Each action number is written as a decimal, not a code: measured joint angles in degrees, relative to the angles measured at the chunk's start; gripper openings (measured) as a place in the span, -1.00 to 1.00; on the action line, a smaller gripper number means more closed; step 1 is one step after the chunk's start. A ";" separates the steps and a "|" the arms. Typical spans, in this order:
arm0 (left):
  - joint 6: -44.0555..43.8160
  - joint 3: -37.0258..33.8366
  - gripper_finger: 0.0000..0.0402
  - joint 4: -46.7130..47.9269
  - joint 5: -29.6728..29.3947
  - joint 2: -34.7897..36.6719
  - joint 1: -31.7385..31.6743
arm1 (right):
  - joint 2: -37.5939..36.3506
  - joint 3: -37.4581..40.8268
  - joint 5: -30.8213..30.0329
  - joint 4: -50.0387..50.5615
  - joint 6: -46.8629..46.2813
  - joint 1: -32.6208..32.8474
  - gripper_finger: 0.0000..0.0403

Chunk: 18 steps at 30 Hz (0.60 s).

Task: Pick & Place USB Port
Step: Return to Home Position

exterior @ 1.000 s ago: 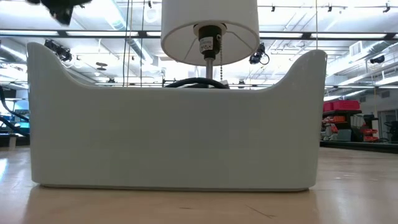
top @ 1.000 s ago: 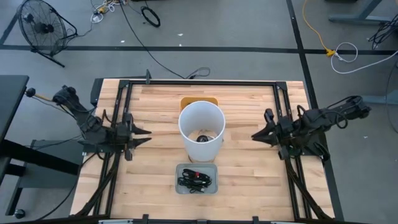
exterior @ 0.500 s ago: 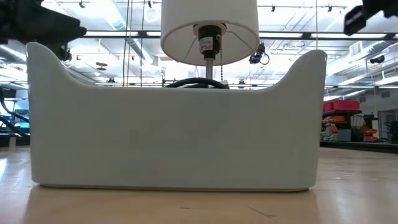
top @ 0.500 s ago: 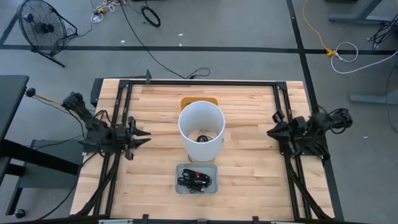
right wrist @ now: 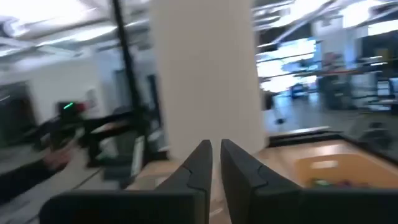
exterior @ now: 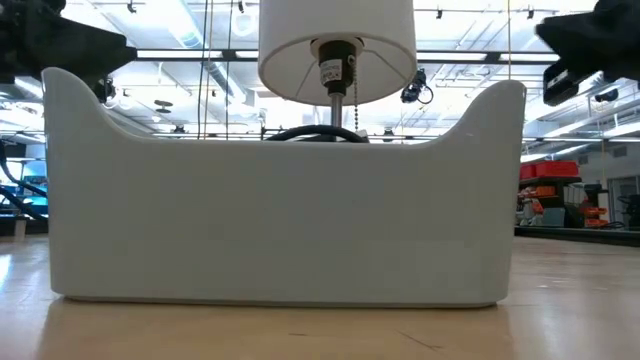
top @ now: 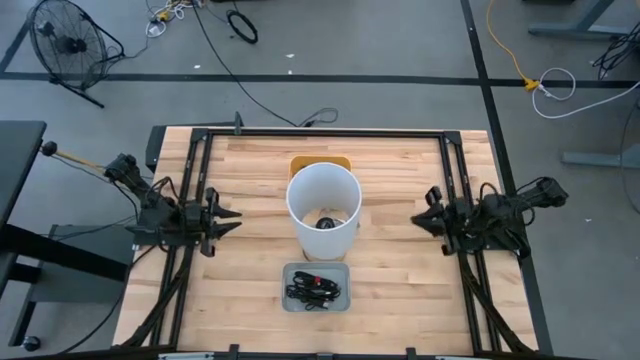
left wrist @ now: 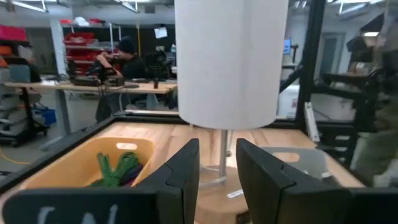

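Note:
The grey tray [top: 316,287] near the table's near edge holds a tangle of black cables with a red piece [top: 315,286]. I cannot pick out a USB port among them. In the low view the tray's front wall [exterior: 280,220] hides its contents. Behind it stands a lamp with a white shade [top: 323,205]. My left gripper [top: 232,218] hovers left of the lamp, open and empty. My right gripper [top: 416,218] hovers right of the lamp, shut and empty. Both point at the lamp.
A yellow bin [top: 320,160] with green cords [left wrist: 118,168] sits behind the lamp, toward the far edge. A black frame [top: 320,133] runs around the table. The lamp's shade [left wrist: 227,62] fills the middle of both wrist views. Bare wood lies on either side of the tray.
My right gripper drew back toward the table's right edge, then came forward again toward the lamp, ending a little short of where it began. My left gripper came down a little while its arm's rear part shifted slightly.

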<state>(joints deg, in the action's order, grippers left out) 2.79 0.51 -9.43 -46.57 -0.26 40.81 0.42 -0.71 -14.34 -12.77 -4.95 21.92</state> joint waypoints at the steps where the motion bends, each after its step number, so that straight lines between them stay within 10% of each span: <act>1: 0.65 0.00 -0.45 0.20 0.05 0.20 -0.34 | 0.15 -0.12 -1.53 0.08 -0.53 -0.36 -0.81; 9: 1.64 -0.04 -0.45 -0.08 0.77 0.16 -7.70 | -0.43 -0.22 -4.72 -2.84 1.57 -7.60 -0.81; 18: -2.11 -0.07 -0.45 0.35 15.33 0.02 -22.15 | -0.34 -0.22 8.42 3.42 -6.94 -21.30 -0.81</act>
<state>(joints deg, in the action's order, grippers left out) 0.68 0.45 -9.08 -31.24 -0.23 18.67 0.08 -0.93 -5.92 -9.35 -11.89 0.62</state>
